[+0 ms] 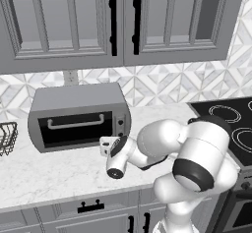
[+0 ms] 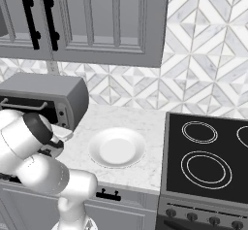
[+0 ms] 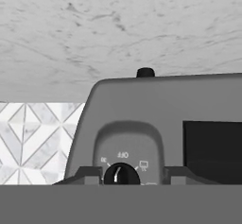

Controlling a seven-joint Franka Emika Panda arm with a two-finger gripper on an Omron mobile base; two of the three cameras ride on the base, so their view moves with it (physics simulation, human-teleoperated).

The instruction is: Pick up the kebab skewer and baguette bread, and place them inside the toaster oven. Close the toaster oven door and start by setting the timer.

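Note:
The grey toaster oven (image 1: 74, 99) stands on the counter against the wall. Its toaster oven door (image 1: 74, 129), dark glass with a silver bar handle, is closed. My gripper (image 3: 133, 176) is at the oven's right-side knob panel. The hand view is rolled upside down, so the counter lies at its top. A small black knob (image 3: 121, 175) sits between my fingertips (image 3: 90, 175), close to the right one with a gap to the left one. The jaws stand apart around the knob. The kebab skewer and the baguette bread are hidden.
A white plate (image 2: 117, 149) lies on the marble counter to the right of the oven, and past it is a black stovetop (image 2: 208, 156). At the far left stands a wire basket (image 1: 7, 137). Upper cabinets (image 1: 118, 20) hang overhead.

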